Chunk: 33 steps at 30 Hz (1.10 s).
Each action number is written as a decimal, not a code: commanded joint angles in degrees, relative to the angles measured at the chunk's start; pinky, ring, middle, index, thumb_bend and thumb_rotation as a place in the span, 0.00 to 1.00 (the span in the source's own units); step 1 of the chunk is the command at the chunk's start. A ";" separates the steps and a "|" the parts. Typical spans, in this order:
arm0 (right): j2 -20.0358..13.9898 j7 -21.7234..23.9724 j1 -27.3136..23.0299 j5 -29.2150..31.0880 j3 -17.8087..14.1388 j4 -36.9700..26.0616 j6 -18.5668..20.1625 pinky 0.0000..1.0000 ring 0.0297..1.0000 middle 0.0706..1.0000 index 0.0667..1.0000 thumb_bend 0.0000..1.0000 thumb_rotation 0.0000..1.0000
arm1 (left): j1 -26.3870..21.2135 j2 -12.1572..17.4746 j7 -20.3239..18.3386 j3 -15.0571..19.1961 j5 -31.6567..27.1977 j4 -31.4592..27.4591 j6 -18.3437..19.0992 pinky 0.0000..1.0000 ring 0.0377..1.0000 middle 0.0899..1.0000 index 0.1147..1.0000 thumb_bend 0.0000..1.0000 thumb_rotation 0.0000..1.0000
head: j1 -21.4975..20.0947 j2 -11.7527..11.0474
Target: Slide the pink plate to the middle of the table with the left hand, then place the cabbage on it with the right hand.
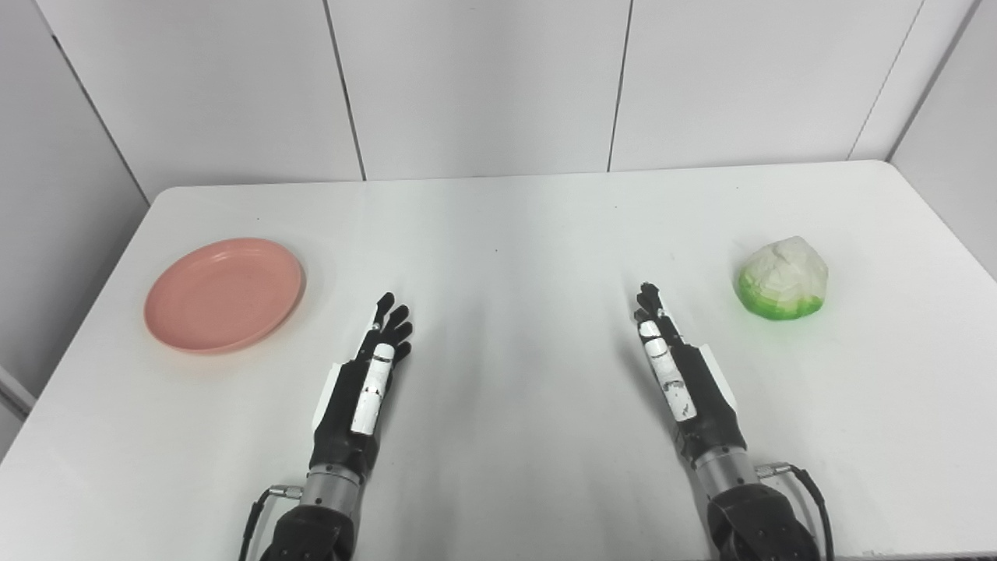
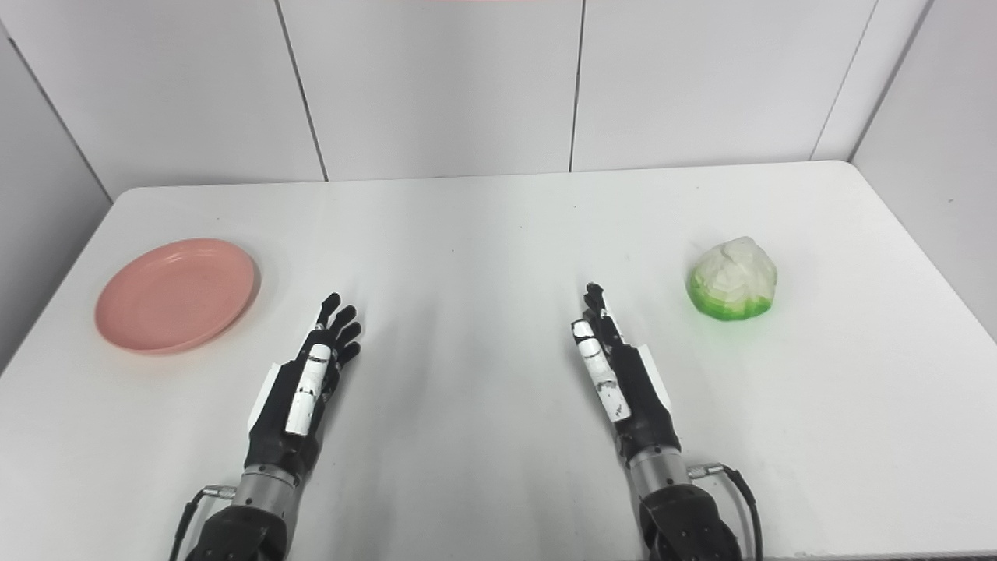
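A pink plate (image 1: 224, 294) lies empty on the left side of the white table (image 1: 514, 234). A cabbage (image 1: 783, 279), white on top and green at its base, sits on the right side. My left hand (image 1: 374, 366) rests over the table to the right of the plate, fingers stretched out and apart, holding nothing. My right hand (image 1: 676, 366) rests to the left of the cabbage, fingers straight, holding nothing. Neither hand touches the plate or the cabbage. The same scene shows in the right eye view, with the plate (image 2: 176, 294) and cabbage (image 2: 733, 278).
White wall panels (image 1: 483, 86) stand close behind the table's far edge. The table's left edge runs close by the plate and its right edge lies beyond the cabbage.
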 commanded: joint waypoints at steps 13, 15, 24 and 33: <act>0.26 0.62 -0.69 0.35 0.30 -0.30 0.47 1.00 1.00 1.00 1.00 0.41 1.00 | 0.06 0.36 -0.09 0.01 0.29 0.36 0.35 0.94 0.95 0.96 0.96 0.39 1.00 | 0.17 -0.04; 0.25 0.66 -0.70 0.42 0.28 -0.24 0.41 1.00 1.00 1.00 1.00 0.41 1.00 | 0.08 0.37 -0.14 0.02 0.23 0.33 0.37 0.94 0.95 0.96 0.96 0.39 1.00 | 0.19 -0.03; 0.29 0.67 -0.67 0.53 0.25 -0.33 0.54 1.00 1.00 1.00 1.00 0.41 1.00 | 0.06 0.34 -0.22 0.04 0.04 0.27 0.46 0.94 0.95 0.96 0.96 0.38 1.00 | 0.19 -0.09; 0.14 0.73 -0.76 0.68 0.09 0.18 0.13 1.00 1.00 1.00 1.00 0.41 1.00 | -0.07 0.36 -0.04 -0.01 0.42 1.63 -0.58 0.94 0.94 0.96 0.96 0.40 1.00 | 2.54 -0.54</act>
